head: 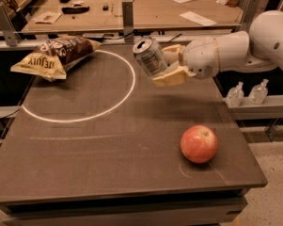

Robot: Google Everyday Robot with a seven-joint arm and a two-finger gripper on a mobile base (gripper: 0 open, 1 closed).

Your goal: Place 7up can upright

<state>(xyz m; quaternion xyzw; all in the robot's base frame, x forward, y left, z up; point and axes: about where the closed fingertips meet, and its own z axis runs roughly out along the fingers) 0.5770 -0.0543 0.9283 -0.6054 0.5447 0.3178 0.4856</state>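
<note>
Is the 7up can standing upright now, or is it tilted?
Tilted. The end effector holds the 7up can in the air above the far part of the table; the can's top leans up and left.

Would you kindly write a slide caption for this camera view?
Gripper holds the tilted 7up can above the table, with chip bag and apple nearby.

The apple [199, 143] is set on the table [84, 173]. Behind the apple and slightly left, above the tabletop, the 7up can [149, 55] is held tilted in the gripper [163, 64]. The chip bag [56, 55] is laid far behind-left of the apple, and two small bottles [247, 93] are placed behind-right, off the table.
</note>
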